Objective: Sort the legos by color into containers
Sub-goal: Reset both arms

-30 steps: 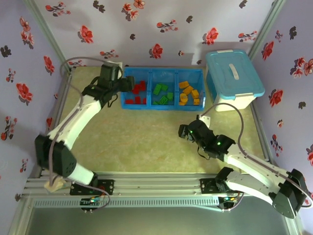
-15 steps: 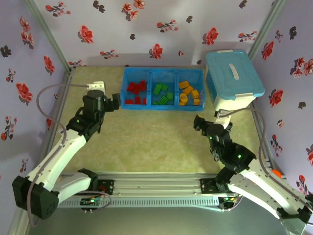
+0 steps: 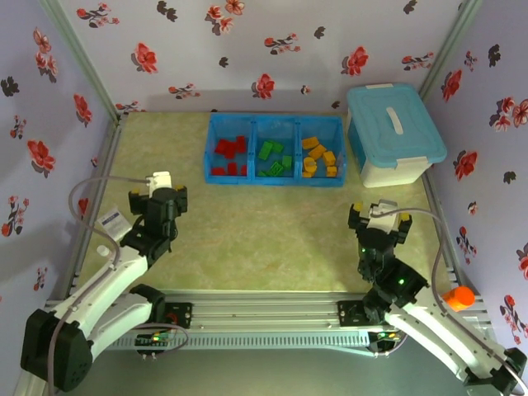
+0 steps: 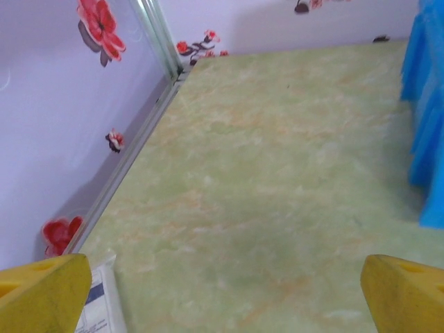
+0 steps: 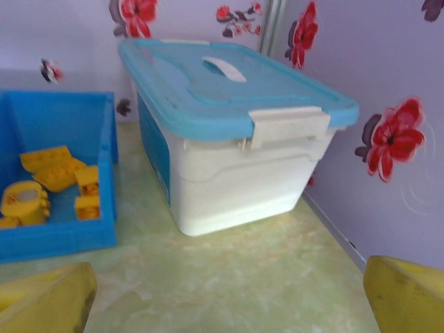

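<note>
- Retreat is the main change: both arms have pulled back from the middle of the frame toward its sides in the top view.
- The left end effector (image 3: 158, 195) sits at lower left, fingers spread wide and holding nothing. A second ago it was narrower and held high above the left end of the blue tray (image 3: 274, 181).
- The right end effector (image 3: 379, 216) sits at lower right, equally wide and empty, having swung back from the centre.
- The tabletop (image 3: 264, 235) between them and the tray carries no loose brick that I can see.
- In the upper centre, the tray's three compartments hold red bricks (image 3: 229, 155) on the left, green bricks (image 3: 274, 159) in the middle and orange-yellow bricks (image 3: 320, 157) on the right, unmoved over the last second.
- The lidded tub (image 3: 394, 132) stands closed at upper right, just beside the tray.
- Judgement: the left arm's drop into the red compartment was probably the last placement, so the sort looks finished and the arms seem to be parking.
</note>
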`<action>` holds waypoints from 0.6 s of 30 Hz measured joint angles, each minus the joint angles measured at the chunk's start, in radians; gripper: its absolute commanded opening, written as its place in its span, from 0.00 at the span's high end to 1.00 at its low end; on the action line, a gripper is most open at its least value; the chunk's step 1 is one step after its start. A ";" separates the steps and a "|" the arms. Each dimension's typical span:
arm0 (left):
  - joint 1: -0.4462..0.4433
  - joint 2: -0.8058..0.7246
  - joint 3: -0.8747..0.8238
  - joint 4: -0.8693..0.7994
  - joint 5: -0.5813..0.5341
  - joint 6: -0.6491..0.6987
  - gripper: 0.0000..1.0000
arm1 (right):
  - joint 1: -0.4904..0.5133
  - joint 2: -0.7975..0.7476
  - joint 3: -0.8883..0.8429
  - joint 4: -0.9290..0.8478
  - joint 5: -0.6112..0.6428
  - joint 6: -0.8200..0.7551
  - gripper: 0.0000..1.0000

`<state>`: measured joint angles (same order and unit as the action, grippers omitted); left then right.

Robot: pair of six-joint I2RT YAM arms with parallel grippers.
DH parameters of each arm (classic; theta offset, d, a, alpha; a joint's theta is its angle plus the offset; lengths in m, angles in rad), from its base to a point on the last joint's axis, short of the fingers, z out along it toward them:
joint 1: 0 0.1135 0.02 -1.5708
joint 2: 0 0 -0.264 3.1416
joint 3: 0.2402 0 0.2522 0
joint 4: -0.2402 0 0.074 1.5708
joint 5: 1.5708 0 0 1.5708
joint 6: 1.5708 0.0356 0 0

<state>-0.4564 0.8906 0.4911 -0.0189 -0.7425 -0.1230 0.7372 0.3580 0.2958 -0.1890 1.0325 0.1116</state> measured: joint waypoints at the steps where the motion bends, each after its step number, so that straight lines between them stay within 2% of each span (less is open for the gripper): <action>1: 0.000 0.000 -0.026 0.017 -0.006 0.003 0.00 | 0.000 0.000 -0.018 -0.003 0.005 0.000 0.01; 9: 0.000 -0.041 -0.202 0.190 -0.055 0.048 0.00 | -0.019 0.000 -0.123 0.006 0.042 0.024 0.01; 12: 0.001 -0.058 -0.280 0.242 -0.088 0.046 0.00 | -0.072 0.000 -0.142 0.061 0.050 0.028 0.01; 18: 0.030 -0.064 -0.348 0.387 -0.117 0.062 0.00 | -0.249 0.008 -0.199 0.218 0.045 0.030 0.01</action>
<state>-0.4263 0.8261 0.1432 0.3679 -0.8593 -0.0608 0.4885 0.3656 0.0971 0.0288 1.0771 0.1417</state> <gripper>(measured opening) 0.997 0.993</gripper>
